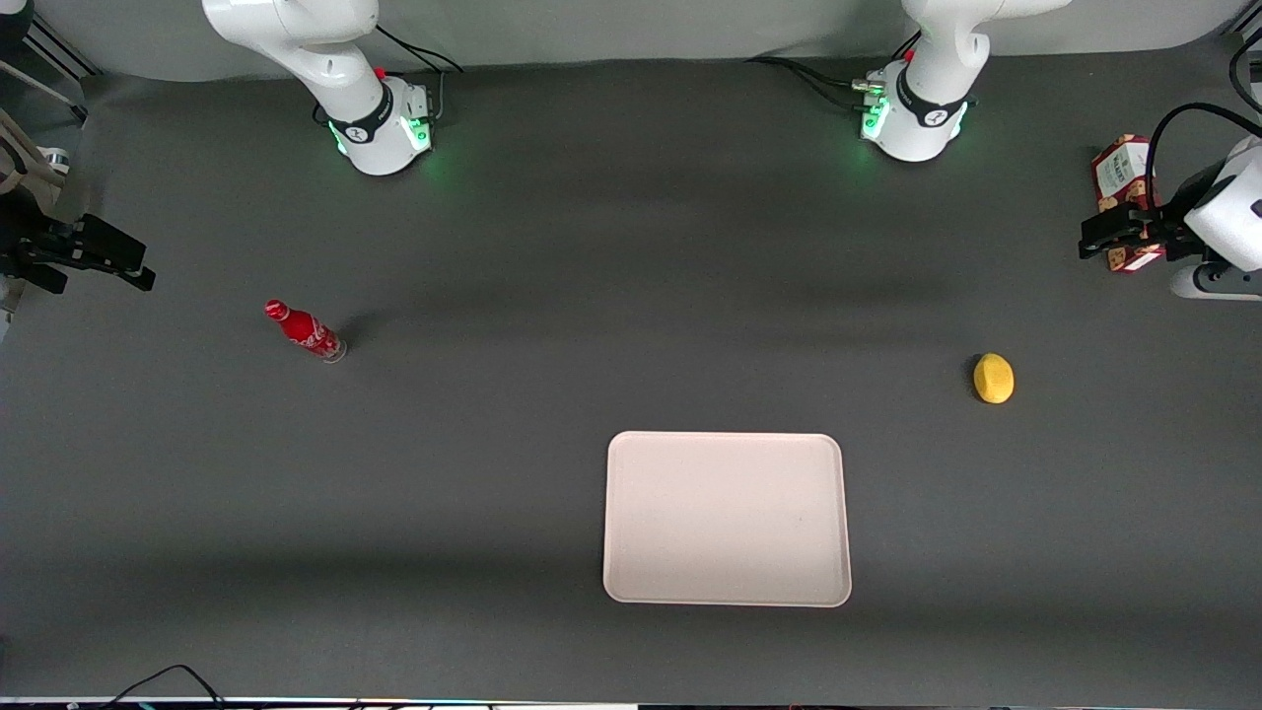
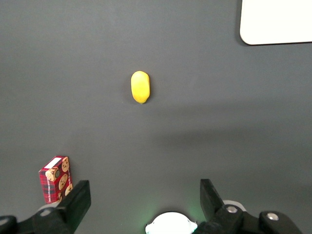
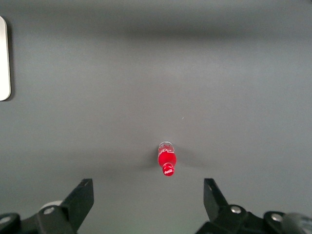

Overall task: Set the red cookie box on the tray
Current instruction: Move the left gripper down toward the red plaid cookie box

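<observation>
Red cookie box [image 1: 1124, 187] stands at the working arm's end of the table, well apart from the tray [image 1: 727, 590], with the gripper [image 2: 145, 201] beside it, fingers spread wide, holding nothing.

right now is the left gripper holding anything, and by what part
Nothing is held. The gripper is open, hovering beside the red cookie box without gripping it.

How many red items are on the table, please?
2: the red cookie box at the working arm's end, beside the open claw, and a red bottle toward the parked arm's end. None seem hidden.
</observation>
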